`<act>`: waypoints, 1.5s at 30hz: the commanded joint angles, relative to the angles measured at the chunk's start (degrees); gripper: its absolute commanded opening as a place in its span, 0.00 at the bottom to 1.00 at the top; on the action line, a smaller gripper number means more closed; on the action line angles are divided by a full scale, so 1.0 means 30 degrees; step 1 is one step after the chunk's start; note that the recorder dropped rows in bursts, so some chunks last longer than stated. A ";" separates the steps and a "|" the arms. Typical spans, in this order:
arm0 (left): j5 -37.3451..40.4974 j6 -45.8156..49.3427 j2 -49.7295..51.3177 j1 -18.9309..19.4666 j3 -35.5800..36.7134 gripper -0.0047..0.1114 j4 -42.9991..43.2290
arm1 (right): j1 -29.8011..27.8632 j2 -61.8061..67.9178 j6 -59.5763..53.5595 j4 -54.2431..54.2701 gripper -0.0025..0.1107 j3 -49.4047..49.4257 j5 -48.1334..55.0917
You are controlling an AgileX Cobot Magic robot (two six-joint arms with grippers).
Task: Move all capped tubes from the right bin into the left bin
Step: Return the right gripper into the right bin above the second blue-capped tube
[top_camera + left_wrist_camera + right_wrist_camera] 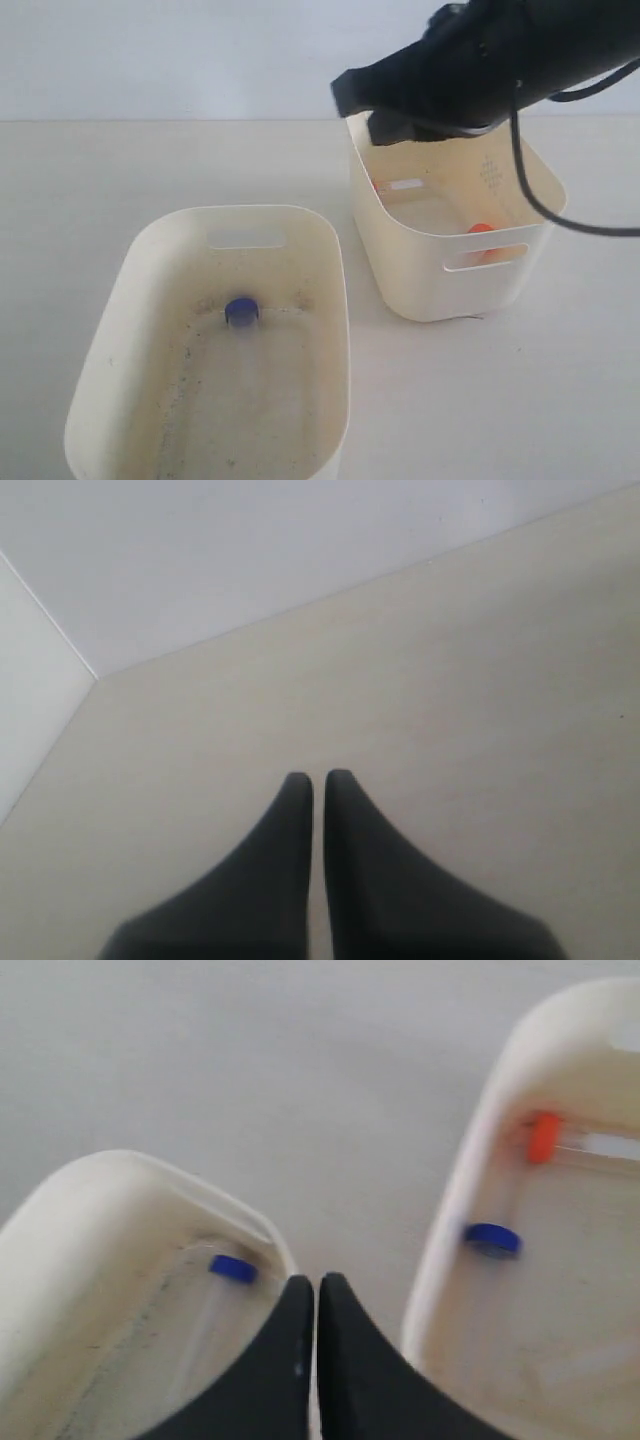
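Already one blue-capped tube [241, 312] is seen lying on the grime-speckled floor of the left bin [165, 270], at the far end below the slot handle, so about a quarter of the task may be judged done. Three capped tubes are left in the right bin [400, 270]. An orange-capped tube with a white label [400, 185] lies along the far inner wall. A second orange cap [481, 230] sits close to the near wall above the slot handle. A second blue cap [492, 1238] lies close to the wall that faces the left bin. That blue cap is shown by the right wrist view alone and cannot be made out in the exterior view. The second orange cap, in turn, is given only by the exterior view. The right gripper [317, 1282] is seen with its jaws pressed together and nothing between them, held above the right bin's rim. Its dark arm [470, 60] is shown in the exterior view above the right bin's far rim. The left gripper [318, 777] is likewise closed and empty over the bare table [450, 680]; neither bin is caught in its view, and it is absent from the exterior view
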 commanded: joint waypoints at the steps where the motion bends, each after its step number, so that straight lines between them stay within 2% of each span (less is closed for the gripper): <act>1: -0.0066 -0.0182 0.0009 -0.0081 -0.0069 0.08 -0.0055 | -0.2382 0.0831 0.0404 -0.0561 0.03 -0.1253 0.1894; 6: -0.0066 -0.0182 0.0009 -0.0081 -0.0069 0.08 -0.0055 | -0.3832 0.3032 0.0404 -0.0708 0.03 -0.3991 0.4581; 16: -0.0066 -0.0182 0.0009 -0.0081 -0.0069 0.08 -0.0055 | -0.3832 0.8140 0.1389 -0.3915 0.03 -0.9696 0.9011; 21: -0.0066 -0.0182 0.0009 -0.0081 -0.0069 0.08 -0.0055 | -0.3832 1.0225 0.1416 -0.3953 0.03 -1.1338 0.9942; 28: -0.0066 -0.0182 0.0009 -0.0081 -0.0069 0.08 -0.0055 | -0.3962 1.2298 0.1416 -0.3915 0.03 -1.2065 0.9924; 33: -0.0066 -0.0182 0.0009 -0.0081 -0.0069 0.08 -0.0055 | -0.4831 1.3370 0.1038 -0.2218 0.03 -1.2065 1.0143; 45: -0.0066 -0.0182 0.0009 -0.0081 -0.0069 0.08 -0.0055 | -0.5324 1.3573 -0.0030 -0.0941 0.03 -1.2065 1.0098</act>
